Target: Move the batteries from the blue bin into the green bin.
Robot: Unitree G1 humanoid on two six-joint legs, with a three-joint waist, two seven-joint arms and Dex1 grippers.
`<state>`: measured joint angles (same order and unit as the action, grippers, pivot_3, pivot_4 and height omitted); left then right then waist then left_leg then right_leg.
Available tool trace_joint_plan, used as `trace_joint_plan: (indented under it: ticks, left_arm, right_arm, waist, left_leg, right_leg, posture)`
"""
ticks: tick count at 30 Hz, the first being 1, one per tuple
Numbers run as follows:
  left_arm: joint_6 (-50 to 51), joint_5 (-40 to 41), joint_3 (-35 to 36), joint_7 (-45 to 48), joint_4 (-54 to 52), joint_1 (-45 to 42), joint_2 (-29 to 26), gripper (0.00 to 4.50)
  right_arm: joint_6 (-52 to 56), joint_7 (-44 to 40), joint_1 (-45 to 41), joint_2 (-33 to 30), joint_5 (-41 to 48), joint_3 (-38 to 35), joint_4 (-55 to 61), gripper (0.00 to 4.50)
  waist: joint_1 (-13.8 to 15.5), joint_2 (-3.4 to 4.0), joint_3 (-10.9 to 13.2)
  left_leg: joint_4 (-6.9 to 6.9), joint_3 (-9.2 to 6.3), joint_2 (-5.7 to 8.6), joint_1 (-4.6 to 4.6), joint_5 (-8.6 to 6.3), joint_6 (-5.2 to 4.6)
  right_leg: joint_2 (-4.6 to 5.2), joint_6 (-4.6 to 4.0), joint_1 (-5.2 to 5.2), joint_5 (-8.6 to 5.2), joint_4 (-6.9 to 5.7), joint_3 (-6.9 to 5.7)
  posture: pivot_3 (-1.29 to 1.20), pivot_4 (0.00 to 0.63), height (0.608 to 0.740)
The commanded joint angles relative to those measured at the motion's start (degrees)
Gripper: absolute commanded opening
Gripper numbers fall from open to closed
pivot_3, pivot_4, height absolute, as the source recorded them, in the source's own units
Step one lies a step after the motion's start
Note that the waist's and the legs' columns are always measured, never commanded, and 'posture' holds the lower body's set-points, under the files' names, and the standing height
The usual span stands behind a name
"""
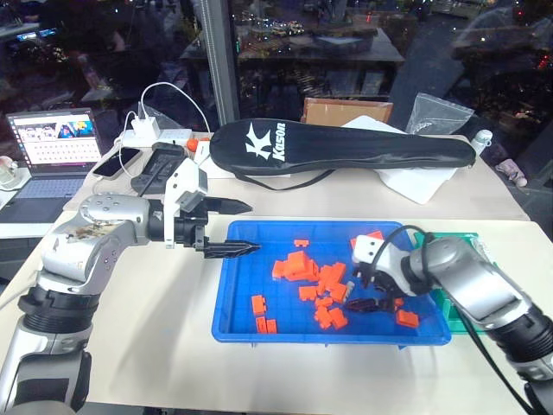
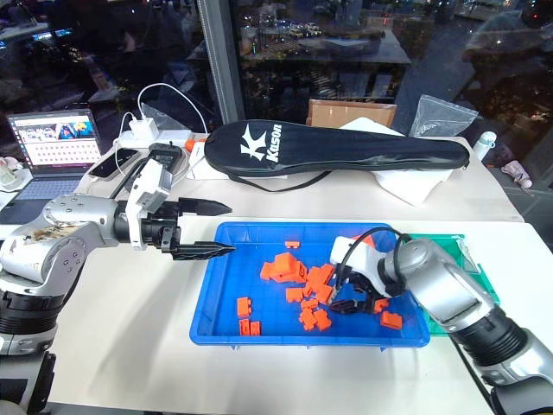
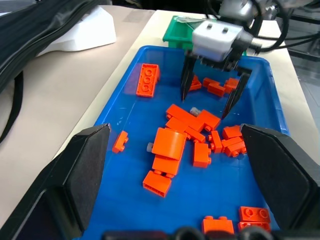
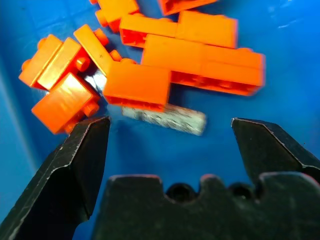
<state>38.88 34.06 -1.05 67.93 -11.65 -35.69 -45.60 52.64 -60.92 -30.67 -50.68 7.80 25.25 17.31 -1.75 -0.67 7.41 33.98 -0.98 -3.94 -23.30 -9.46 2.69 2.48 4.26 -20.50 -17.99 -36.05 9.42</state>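
At lower right of the head view, the right gripper [image 1: 366, 304] hangs inside the blue bin [image 1: 233, 298], fingers spread wide above the orange blocks [image 1: 304, 268]. One battery [image 4: 165, 119] lies between its tips, seemingly half under a block. The left gripper [image 1: 233, 229] hovers at the bin's upper-left rim, fingers apart. The green bin [image 1: 454, 304] sits at the blue bin's right edge.

One blue bin [image 1: 232, 294], one green bin [image 1: 449, 303], two visible batteries [image 4: 165, 119], roughly twenty orange blocks [image 1: 298, 268]
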Motion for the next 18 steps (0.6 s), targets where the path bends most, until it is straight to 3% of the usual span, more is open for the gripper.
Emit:
trace_joint_plan:
  ticks: [1,6,13,18]
  left_arm:
    - [-0.7,0.1,0.6,0.4,-0.8,-1.0,-0.5,4.5]
    - [-0.6,0.2,0.6,0.3,-1.2,-0.8,-0.4,4.5]
    - [-1.0,-0.1,0.3,0.5,-0.7,-1.2,0.0,4.5]
    - [-1.8,-0.7,-0.8,1.2,0.3,-1.9,0.9,4.5]
  right_arm:
    - [-0.5,1.2,-1.0,0.9,-0.9,-0.3,-0.1,4.46]
    - [-0.3,1.7,-0.7,1.1,-1.4,0.2,-0.9,4.46]
    - [-1.0,1.1,0.4,-2.1,-1.9,-1.0,-1.3,2.52]
    - [-0.4,0.7,0.3,-4.5,-0.9,-3.5,0.3,2.47]
  waist:
    - [0.0,-0.01,0.0]
    - [0.0,-0.01,0.0]
    - [0.1,-0.04,0.0]
    - [0.1,-0.05,0.0]
  left_leg:
    - [0.0,-0.01,0.0,0.01,0.0,0.0]
    - [0.01,-0.06,0.0,0.02,0.0,0.0]
    - [0.03,-0.09,0.0,0.04,0.0,0.0]
    - [0.03,-0.1,0.0,0.03,0.0,0.0]
  right_leg:
    - [0.0,0.0,0.01,0.0,0.0,-0.01]
    - [0.0,0.0,0.07,0.0,0.01,-0.05]
    - [0.0,0.0,0.12,0.0,0.04,-0.09]
    - [0.0,0.0,0.12,0.0,0.04,-0.1]
  posture:
    - [0.0,0.15,0.731]
    - [0.0,0.15,0.731]
    - [0.0,0.15,0.731]
    - [0.0,0.15,0.731]
